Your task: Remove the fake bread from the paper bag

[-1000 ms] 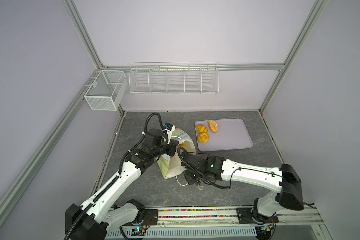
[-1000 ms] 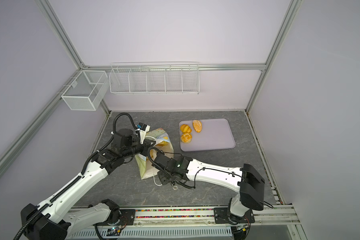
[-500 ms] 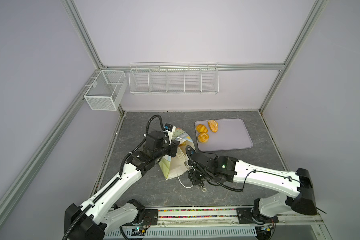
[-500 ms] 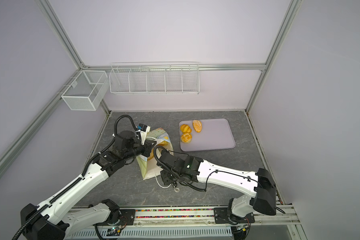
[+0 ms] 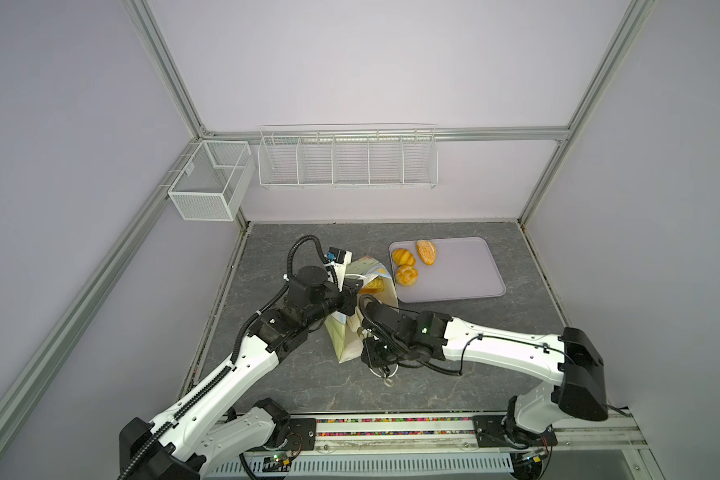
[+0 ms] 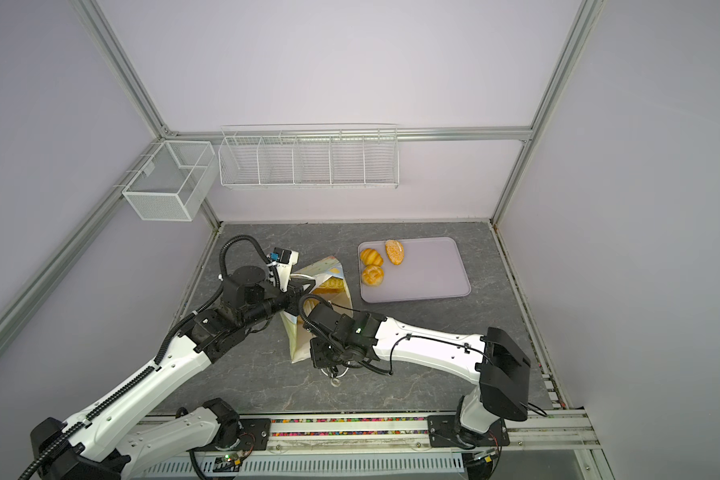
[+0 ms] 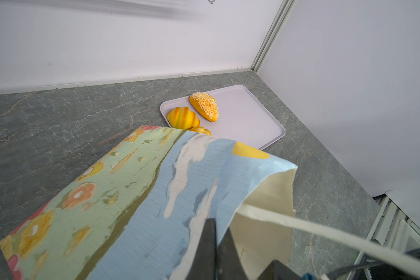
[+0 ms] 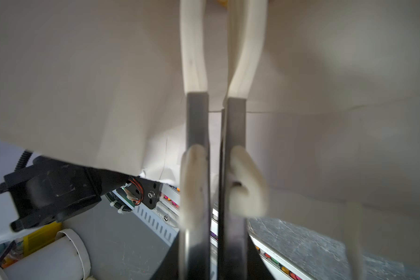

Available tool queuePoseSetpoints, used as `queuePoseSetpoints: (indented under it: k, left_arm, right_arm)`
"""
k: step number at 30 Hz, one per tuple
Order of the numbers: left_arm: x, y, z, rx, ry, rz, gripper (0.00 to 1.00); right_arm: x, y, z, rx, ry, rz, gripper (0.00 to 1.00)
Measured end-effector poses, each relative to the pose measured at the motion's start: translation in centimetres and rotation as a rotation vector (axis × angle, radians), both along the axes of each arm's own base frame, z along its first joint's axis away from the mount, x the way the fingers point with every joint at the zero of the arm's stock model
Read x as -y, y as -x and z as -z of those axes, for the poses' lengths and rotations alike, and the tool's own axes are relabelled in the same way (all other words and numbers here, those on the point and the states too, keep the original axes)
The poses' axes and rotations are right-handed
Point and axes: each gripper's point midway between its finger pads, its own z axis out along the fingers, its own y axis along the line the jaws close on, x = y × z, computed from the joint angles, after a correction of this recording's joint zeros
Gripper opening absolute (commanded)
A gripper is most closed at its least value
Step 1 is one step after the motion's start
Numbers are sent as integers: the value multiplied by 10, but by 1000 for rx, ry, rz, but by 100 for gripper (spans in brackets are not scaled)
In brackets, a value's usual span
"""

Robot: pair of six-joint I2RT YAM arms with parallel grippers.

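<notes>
Left gripper [image 7: 218, 225] pinches the bag [image 7: 143, 194] rim; right gripper [image 8: 216, 97] has its jaws a slit apart around another edge. 3 buns [image 5: 406, 275] lie on the tray [image 5: 466, 270], and at least 2 show inside. Hold the mouth wide, then reach in.

Matt, faintly ribbed paper bag [image 7: 155, 194] with a soft white woven cord [image 7: 301, 223], at the dark, smooth left pincer [image 7: 218, 228]. Beyond the pincer, glossy, plastic-looking bread [image 7: 182, 118] lies on a smooth satin plastic tray [image 7: 252, 116]. Below it is the matt, veined, stone-look counter [image 7: 46, 121].
</notes>
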Motion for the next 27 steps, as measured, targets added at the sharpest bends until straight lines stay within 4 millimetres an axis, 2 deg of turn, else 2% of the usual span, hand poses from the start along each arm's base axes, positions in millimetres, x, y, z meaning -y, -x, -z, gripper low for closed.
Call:
queuePoseSetpoints:
  k: [10,19,27]
  left_arm:
    - [-1,7,1,-8,25,11,0]
    - [0,8,1,-13,28,15,0]
    - [3,8,5,-36,35,28,0]
  right_arm:
    - [-4,-15,-7,-10,-47,53,39]
    - [-15,-17,-15,-27,-83,40,42]
    - [-26,-24,-4,-42,-65,25,43]
